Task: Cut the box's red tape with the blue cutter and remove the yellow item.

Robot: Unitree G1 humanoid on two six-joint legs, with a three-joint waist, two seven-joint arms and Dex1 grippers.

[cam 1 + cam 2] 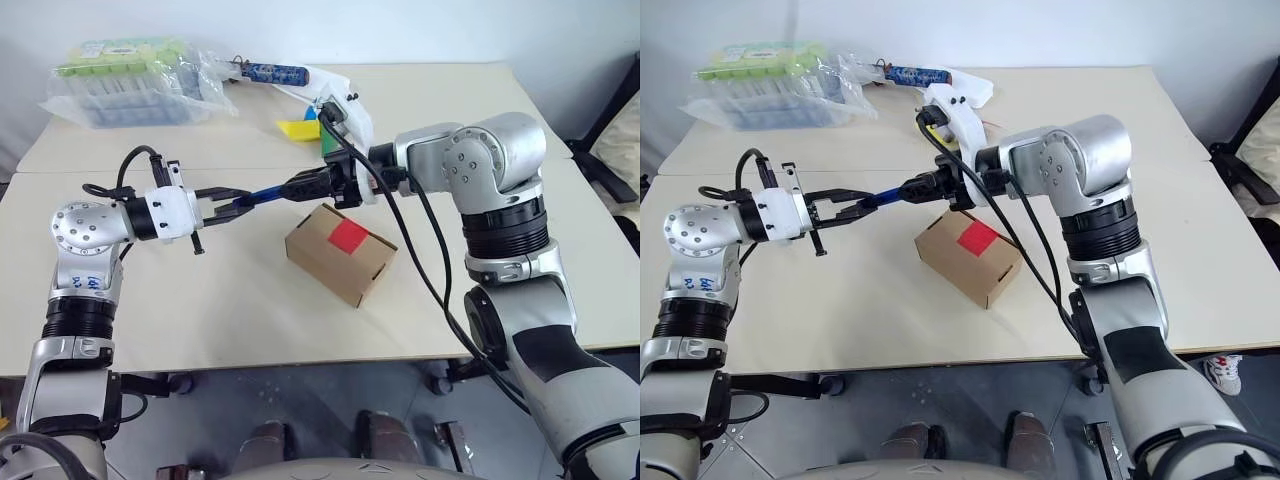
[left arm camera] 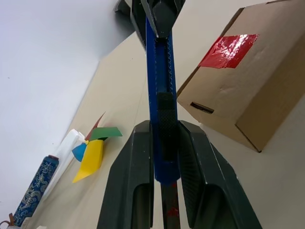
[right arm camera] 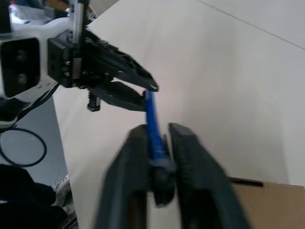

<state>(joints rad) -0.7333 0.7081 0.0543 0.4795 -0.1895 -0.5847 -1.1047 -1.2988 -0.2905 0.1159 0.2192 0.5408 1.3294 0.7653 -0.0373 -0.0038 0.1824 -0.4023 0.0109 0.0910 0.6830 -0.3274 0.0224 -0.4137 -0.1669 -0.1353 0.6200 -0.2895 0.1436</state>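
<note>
Left wrist view: slim blue cutter (image 2: 161,90), ridged edge

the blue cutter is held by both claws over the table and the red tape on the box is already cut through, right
Not quite. Both claws, left and right, do hold the blue cutter, but the left wrist view shows the red tape on the box whole, not cut.

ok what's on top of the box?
A red tape strip lies on the top face of the box, apparently uncut. The lid is shut, so the inside is hidden.
</note>
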